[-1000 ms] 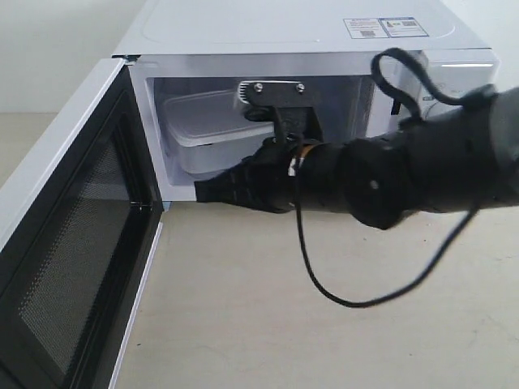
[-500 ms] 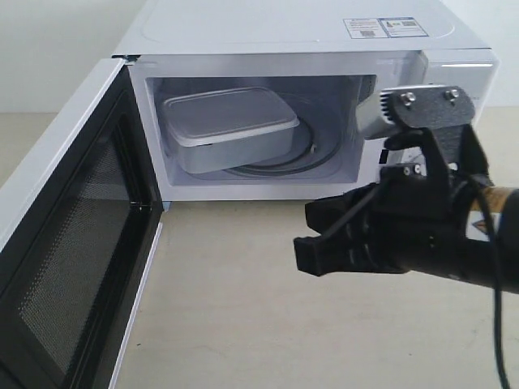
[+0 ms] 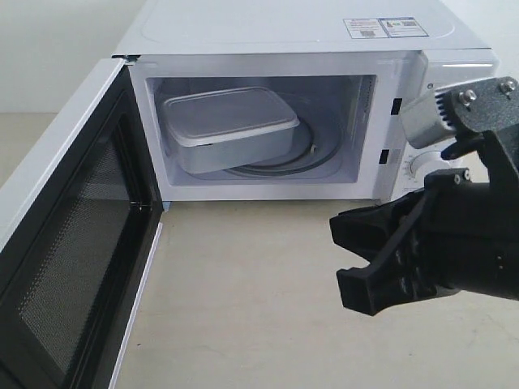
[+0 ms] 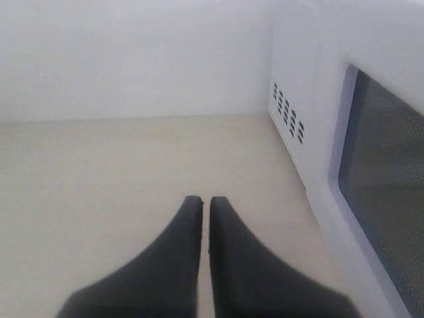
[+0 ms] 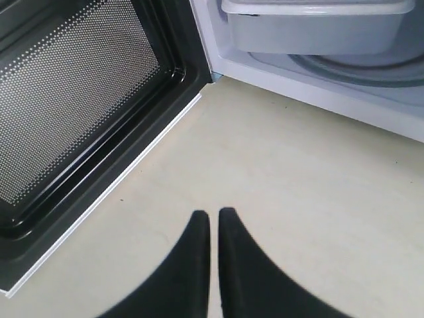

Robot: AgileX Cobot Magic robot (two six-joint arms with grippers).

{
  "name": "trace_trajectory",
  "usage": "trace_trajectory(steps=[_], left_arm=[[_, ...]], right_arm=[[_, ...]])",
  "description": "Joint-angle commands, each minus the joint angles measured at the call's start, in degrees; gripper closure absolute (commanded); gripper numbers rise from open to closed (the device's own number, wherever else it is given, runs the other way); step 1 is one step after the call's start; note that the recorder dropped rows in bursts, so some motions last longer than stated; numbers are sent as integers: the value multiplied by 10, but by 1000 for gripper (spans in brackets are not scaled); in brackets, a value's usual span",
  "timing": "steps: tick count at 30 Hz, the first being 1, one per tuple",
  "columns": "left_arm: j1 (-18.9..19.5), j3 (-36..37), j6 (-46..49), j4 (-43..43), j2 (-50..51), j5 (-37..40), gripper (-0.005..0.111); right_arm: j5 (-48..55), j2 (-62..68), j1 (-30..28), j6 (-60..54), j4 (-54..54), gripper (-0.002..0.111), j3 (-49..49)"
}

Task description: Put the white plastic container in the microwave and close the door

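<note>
The white plastic container rests, lid on, on the glass turntable inside the microwave, toward the cavity's left side. It also shows at the cavity mouth in the right wrist view as the container. The door stands wide open at the left. My right gripper hovers outside, in front of the control panel, with its jaws shut on nothing. My left gripper is shut and empty over bare table, beside the door's outer face. It is out of the exterior view.
The open door's black inner frame and mesh window show at the left in the right wrist view. A round white knob peeks out behind the right arm. Side vents show near the left gripper. Beige tabletop spreads before the microwave.
My right gripper has drawn back from the cavity, moving right and toward the camera. The container stays behind on the turntable. The door has not moved.
</note>
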Motion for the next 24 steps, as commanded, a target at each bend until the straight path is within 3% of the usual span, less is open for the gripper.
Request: trace_trajectory(steps=[1, 8, 16, 20, 24], left_arm=[[2, 2, 1, -2, -2, -87, 102], [2, 2, 1, -2, -2, -203, 102], [2, 0, -28, -2, -2, -272, 102], [2, -53, -45, -2, 60, -244, 102], [2, -176, -66, -2, 182, -100, 102]], right_arm=[[-21, -5, 0, -15, -5, 108, 3], [-37, -5, 0, -15, -31, 108, 3], [-42, -5, 0, -15, -56, 108, 3], [-53, -5, 0, -15, -59, 108, 3], [-53, -5, 0, -15, -59, 108, 3]])
